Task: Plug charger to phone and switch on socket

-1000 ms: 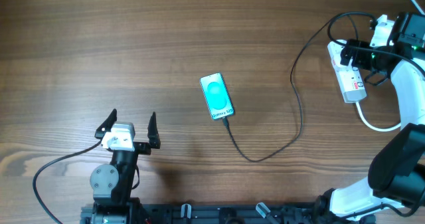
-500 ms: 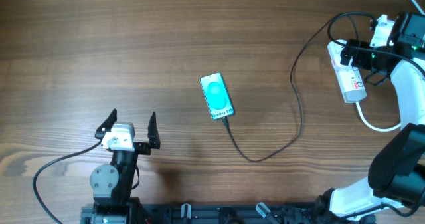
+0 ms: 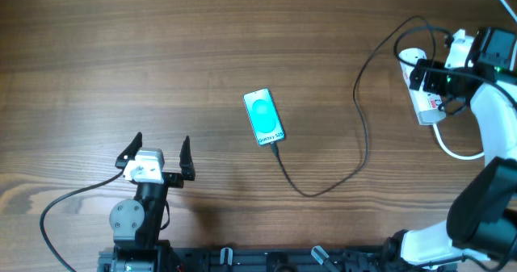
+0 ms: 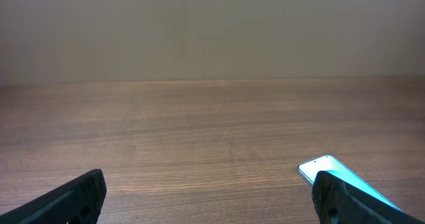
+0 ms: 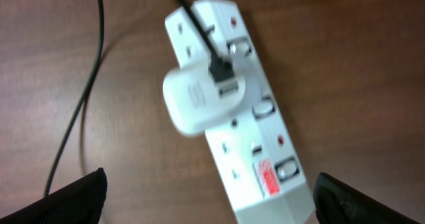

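The phone (image 3: 264, 117) lies flat mid-table, screen up. The charger (image 3: 362, 123) loops from its lower edge to the white adapter (image 5: 199, 101) seated in the socket (image 3: 426, 109) at far right, so the plugging looks done. The right gripper (image 3: 432, 78) hovers over the socket, fingers spread, probably lining up on the red switch (image 5: 267, 177). The left gripper (image 3: 158, 152) sits near its base, fingers spread and empty, out of the way

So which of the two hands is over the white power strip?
The right hand: it hovers above the power strip. The left hand sits open far off on the other side, nowhere near it.
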